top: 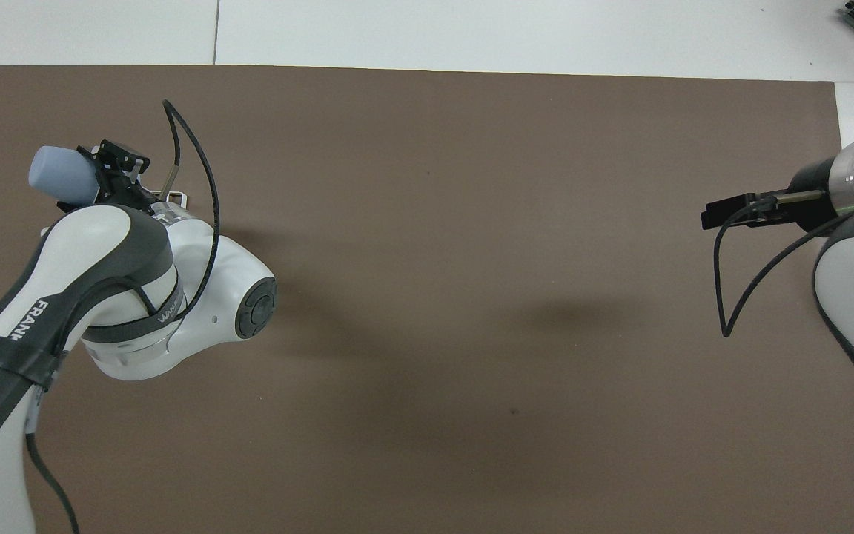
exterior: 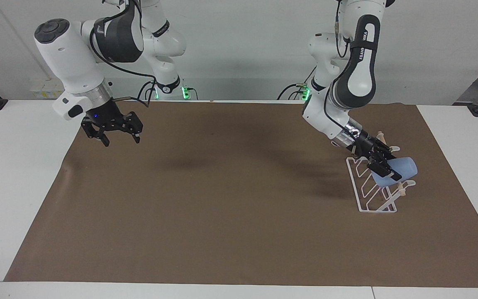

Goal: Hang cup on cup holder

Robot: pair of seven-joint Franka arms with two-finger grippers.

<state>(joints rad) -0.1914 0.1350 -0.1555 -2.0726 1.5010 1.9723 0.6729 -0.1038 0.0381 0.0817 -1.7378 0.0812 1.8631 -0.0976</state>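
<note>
Facing view: the cup [exterior: 400, 171] lies tilted on its side over the cup holder [exterior: 371, 189], long axis near horizontal, narrower base pointing away from the left gripper [exterior: 383, 167], whose fingers are clamped on its rim end. Well apart from the cup holder, the right gripper [exterior: 116, 136] hangs over the brown mat [exterior: 222, 195], fingers spread, holding nothing.

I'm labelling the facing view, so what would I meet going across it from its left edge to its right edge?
Right hand, open over the brown mat → left hand, shut on the cup over the cup holder.
</note>
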